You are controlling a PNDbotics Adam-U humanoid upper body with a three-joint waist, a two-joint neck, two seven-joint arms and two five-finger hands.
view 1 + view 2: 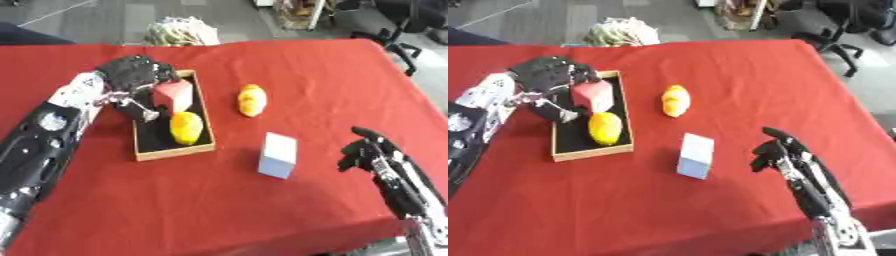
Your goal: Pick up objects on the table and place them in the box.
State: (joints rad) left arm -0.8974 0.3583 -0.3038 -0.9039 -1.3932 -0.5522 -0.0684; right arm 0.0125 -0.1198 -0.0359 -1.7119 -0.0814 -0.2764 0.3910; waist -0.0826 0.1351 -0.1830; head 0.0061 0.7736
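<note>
A shallow wooden box (173, 153) with a dark floor lies left of centre on the red table. A yellow lemon-like fruit (186, 127) rests in its near half. My left hand (131, 77) reaches over the box's far end, fingers curled over a tilted red block (175, 96) and thumb (142, 114) below its left side. On the cloth to the right of the box lie a yellow-orange fruit (251, 100) and, nearer, an upright white block (278, 155). My right hand (369, 152) hovers at the lower right with relaxed fingers and holds nothing.
The red cloth (306, 65) ends at the far and right table edges. Beyond the far edge sits a crumpled bag (181, 31). Office chairs (411, 22) stand at the upper right.
</note>
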